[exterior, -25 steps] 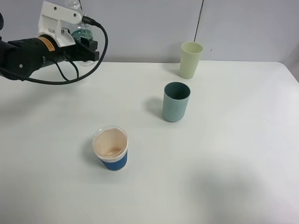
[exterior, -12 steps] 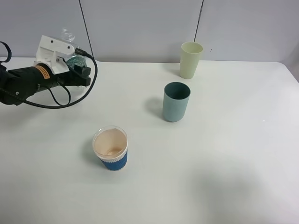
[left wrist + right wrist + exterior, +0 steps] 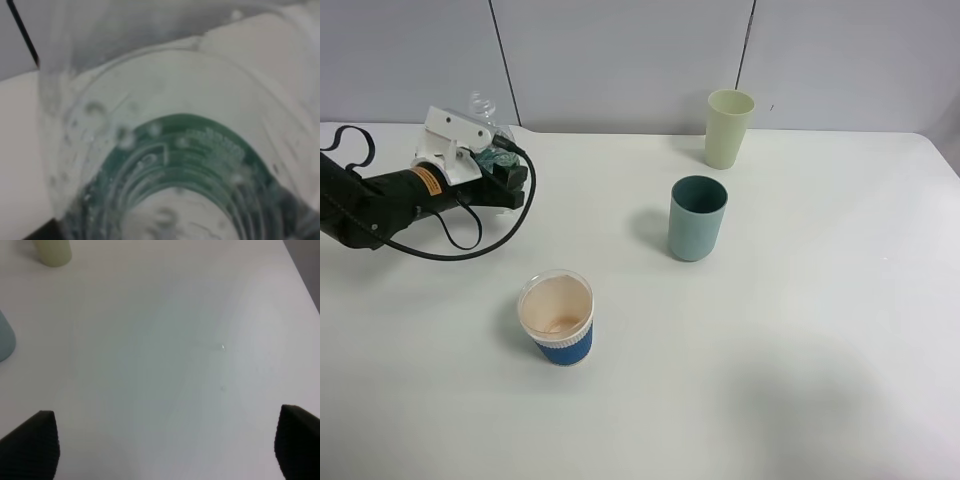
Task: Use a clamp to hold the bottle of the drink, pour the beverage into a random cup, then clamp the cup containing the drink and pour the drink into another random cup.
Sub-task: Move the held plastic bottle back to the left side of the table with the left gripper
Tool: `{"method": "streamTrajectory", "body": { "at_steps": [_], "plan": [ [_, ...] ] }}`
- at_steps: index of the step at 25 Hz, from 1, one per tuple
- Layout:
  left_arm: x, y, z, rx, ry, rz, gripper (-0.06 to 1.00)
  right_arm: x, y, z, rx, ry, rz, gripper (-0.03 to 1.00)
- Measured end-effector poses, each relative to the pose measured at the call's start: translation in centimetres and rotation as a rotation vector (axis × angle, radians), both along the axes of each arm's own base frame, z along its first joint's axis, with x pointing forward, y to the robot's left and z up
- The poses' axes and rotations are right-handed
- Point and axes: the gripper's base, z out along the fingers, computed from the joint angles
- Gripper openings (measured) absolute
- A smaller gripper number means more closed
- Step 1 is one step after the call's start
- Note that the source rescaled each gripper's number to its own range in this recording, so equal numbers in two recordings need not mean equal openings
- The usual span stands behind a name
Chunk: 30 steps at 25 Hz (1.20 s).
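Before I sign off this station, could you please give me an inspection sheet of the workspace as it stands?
Surface: white table, no spill seen.
Job's things: bottle held in the left gripper at the table's far left; teal tumbler and blue-sleeved paper cup upright, well apart.
Clutter: pale yellow-green tumbler upright, behind the teal tumbler.
Grippers: left gripper shut on the bottle; right gripper open, empty, above the table.
Cables: black cable loops beside the left arm, over the table.
Surroundings: grey wall panels behind; nothing else seen.
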Motion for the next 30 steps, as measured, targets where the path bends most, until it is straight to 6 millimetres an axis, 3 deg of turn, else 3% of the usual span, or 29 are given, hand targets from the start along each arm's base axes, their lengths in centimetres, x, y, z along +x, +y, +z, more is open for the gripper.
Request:
{"method": "streamTrajectory", "body": {
  "at_steps": [3,19,20,23,24,26,30],
  "plan": [
    [-0.1,0.0,-0.7,-0.006,0.009,-0.003,0.06,0.0,0.0,0.0,0.0,0.0,0.0,0.58],
    [-0.1,0.0,-0.8,-0.009,0.006,0.005,0.07,0.0,0.0,0.0,-0.004,0.0,-0.003,0.58],
    [-0.1,0.0,-0.8,-0.009,0.006,0.005,0.16,0.0,0.0,0.0,0.0,0.0,0.0,0.58],
    [-0.1,0.0,-0.8,-0.012,0.002,0.005,0.71,0.0,0.0,0.0,-0.004,0.0,-0.003,0.58],
    [-0.1,0.0,-0.8,-0.012,0.001,0.006,0.84,0.0,0.0,0.0,-0.004,0.0,-0.003,0.58],
    [-0.5,0.1,-0.5,-0.013,0.002,0.008,0.94,0.0,0.0,0.0,-0.004,0.0,-0.003,0.58],
    [-1.9,0.4,0.9,-0.015,-0.009,0.024,0.98,0.0,0.0,0.0,0.0,0.0,0.0,0.58]
  ]
}}
